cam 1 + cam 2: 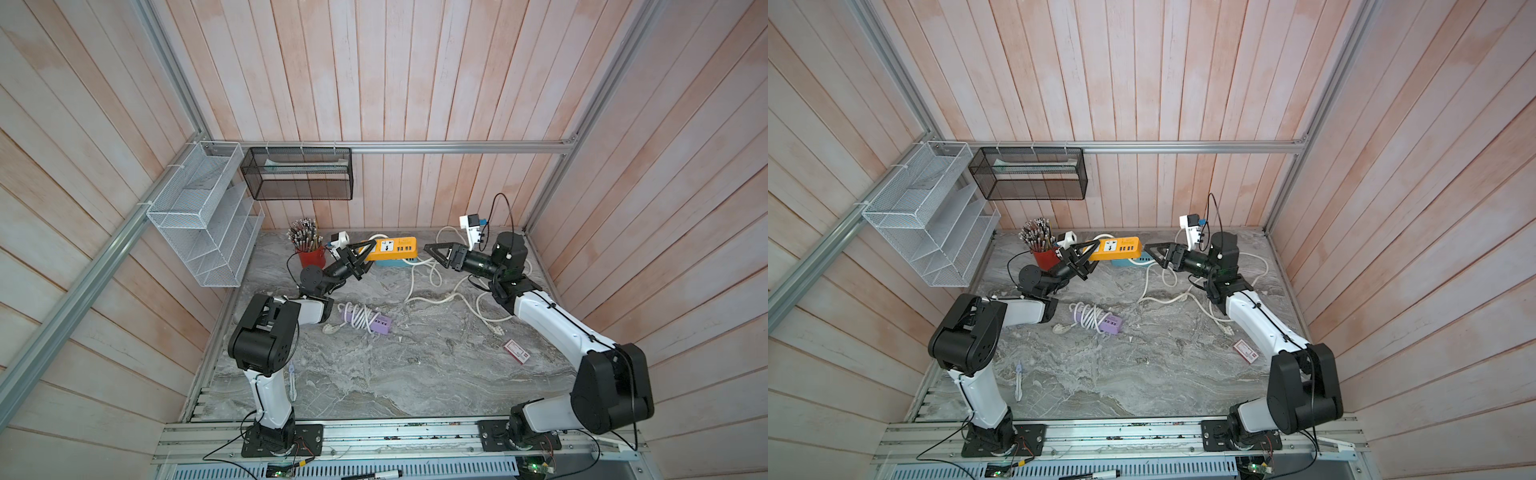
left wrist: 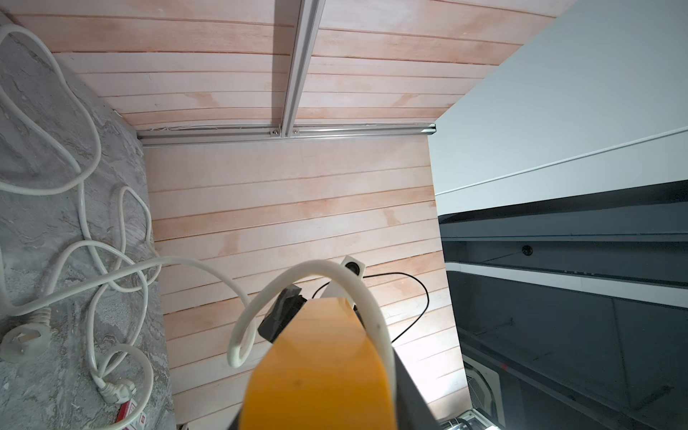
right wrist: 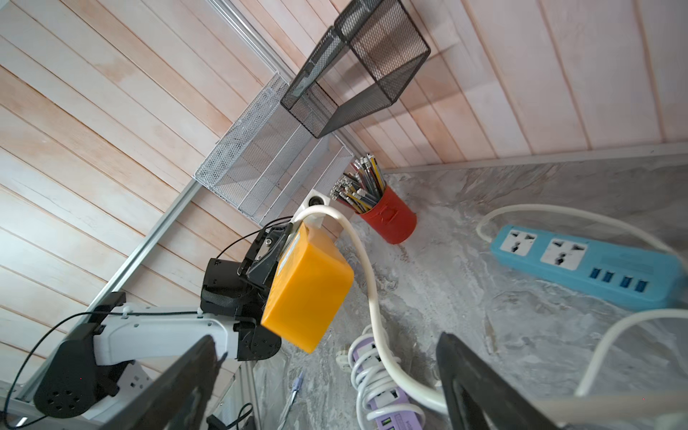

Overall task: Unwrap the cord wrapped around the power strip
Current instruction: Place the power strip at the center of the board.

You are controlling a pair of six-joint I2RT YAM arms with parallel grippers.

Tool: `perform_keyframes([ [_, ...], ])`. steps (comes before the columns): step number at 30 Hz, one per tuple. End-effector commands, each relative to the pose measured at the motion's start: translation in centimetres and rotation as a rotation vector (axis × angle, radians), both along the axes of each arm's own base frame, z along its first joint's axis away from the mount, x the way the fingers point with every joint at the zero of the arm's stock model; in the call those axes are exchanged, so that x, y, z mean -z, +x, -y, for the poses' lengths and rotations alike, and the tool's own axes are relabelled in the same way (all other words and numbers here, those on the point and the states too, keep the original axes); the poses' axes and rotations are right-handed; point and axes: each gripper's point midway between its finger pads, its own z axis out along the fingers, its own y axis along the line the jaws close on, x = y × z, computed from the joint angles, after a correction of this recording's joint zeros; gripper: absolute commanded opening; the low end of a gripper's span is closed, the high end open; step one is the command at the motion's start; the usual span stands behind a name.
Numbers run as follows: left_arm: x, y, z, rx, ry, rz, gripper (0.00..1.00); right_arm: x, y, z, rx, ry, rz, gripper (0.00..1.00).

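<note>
The orange power strip (image 1: 392, 248) (image 1: 1115, 248) (image 3: 307, 294) hangs level above the back of the table. My left gripper (image 1: 368, 251) (image 1: 1090, 249) is shut on its left end. In the left wrist view the strip (image 2: 320, 357) fills the space between the jaws. Its white cord (image 2: 320, 266) (image 3: 372, 290) arcs once over the held end, then drops to the table and lies in loose loops (image 1: 432, 274) ending at a plug (image 1: 496, 328). My right gripper (image 1: 428, 251) (image 1: 1148, 249) (image 3: 324, 346) stands open just right of the strip's free end, holding nothing.
A blue power strip (image 1: 395, 262) (image 3: 588, 260) lies under the orange one. A purple strip (image 1: 365, 320) with its cord wound on lies mid-table. A red cup of pencils (image 1: 309, 249) stands behind my left arm. A red-white card (image 1: 516, 350) lies at the right.
</note>
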Motion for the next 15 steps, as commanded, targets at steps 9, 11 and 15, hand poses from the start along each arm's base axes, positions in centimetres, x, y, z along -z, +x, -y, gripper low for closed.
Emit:
perform_keyframes([
  [9,-1.3,-0.5,0.3,-0.008,0.002,0.094,0.00,-1.9,0.4,-3.3,-0.099,0.146,-0.035,0.89],
  [11,-1.0,-0.4,0.3,-0.006,0.003,0.090,0.00,-2.0,0.4,-3.7,-0.101,0.145,-0.035,0.88],
  [15,-0.6,-0.4,0.5,-0.006,0.016,0.089,0.00,-2.2,0.5,-4.5,-0.115,0.152,-0.041,0.83],
])
